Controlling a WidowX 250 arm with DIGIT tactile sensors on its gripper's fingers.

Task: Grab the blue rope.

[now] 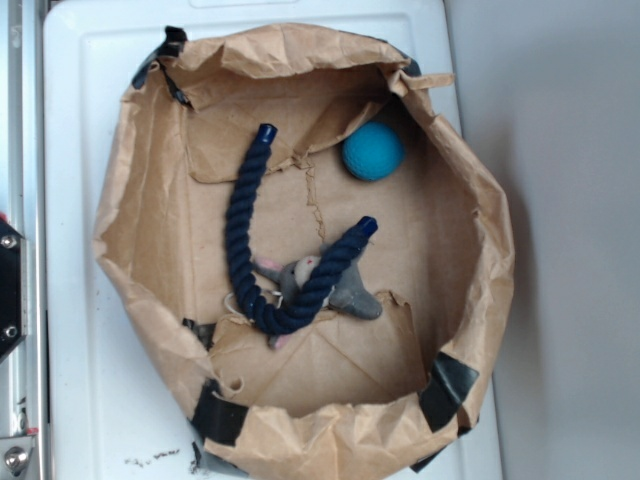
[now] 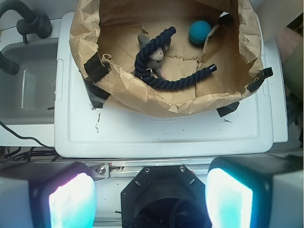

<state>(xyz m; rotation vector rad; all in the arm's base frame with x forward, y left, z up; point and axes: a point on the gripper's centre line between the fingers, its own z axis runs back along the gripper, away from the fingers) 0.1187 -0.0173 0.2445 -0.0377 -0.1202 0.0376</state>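
One blue rope [image 1: 240, 235] is listed, bent in a U on the floor of a brown paper bag [image 1: 140, 270], its curve draped over a grey plush mouse [image 1: 350, 292]; a teal ball [image 1: 373, 151] is set apart. The gripper [image 2: 151, 197] is held outside the bag, jaws spread wide and empty. The straight left limb is judged best gripped crosswise. Crumpled bag walls are to be cleared; open room is left centrally.

Rope [image 1: 243, 240] over mouse [image 1: 350, 292], in bag [image 1: 140, 250]
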